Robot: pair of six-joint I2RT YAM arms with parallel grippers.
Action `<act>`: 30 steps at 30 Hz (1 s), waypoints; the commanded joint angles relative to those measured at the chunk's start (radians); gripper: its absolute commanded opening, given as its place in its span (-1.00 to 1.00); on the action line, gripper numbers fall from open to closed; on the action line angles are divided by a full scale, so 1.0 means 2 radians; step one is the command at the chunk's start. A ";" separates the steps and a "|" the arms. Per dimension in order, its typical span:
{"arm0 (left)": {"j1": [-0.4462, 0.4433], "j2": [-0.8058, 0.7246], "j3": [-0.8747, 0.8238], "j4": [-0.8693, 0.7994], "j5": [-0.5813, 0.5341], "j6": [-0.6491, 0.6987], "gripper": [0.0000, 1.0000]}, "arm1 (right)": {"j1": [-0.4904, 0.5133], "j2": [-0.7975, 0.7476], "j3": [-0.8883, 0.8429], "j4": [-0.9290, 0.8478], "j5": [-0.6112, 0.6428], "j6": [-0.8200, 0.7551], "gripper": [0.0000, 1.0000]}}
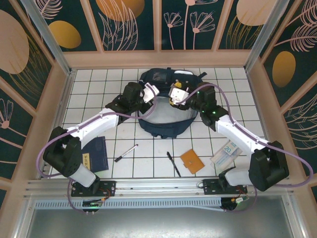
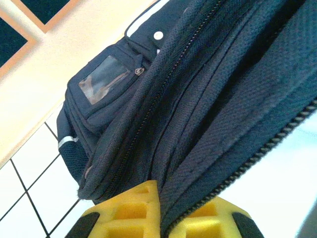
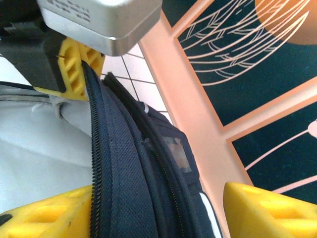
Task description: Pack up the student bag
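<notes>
The student bag (image 1: 166, 130), navy blue with a pale lining, lies open-mouthed at the back middle of the tiled table. My left gripper (image 1: 151, 92) is at the left side of its mouth. In the left wrist view the yellow fingers (image 2: 133, 213) of the left gripper (image 2: 163, 218) are shut on the bag's zippered rim (image 2: 208, 148). My right gripper (image 1: 174, 94) is at the right side of the mouth. Its yellow fingers (image 3: 270, 213) stand wide apart as the right gripper (image 3: 158, 213) straddles the rim (image 3: 124, 173), the inner finger against the fabric.
Near the front lie a dark-blue notebook (image 1: 95, 154), a white pen (image 1: 126, 152), a black pen (image 1: 173, 163), an orange wallet (image 1: 191, 161) and a pale packet (image 1: 225, 152). Wooden walls close in the table at the back and sides.
</notes>
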 commanded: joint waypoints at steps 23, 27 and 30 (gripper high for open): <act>0.094 -0.125 -0.157 0.062 0.138 0.017 0.55 | -0.094 0.027 0.011 0.086 -0.213 -0.027 -1.00; 0.094 -0.073 -0.151 0.035 0.183 0.036 0.41 | -0.115 0.035 0.021 0.129 -0.250 0.019 -1.00; 0.095 -0.057 -0.163 0.063 0.219 0.040 0.38 | -0.118 0.039 0.026 0.131 -0.263 0.025 -1.00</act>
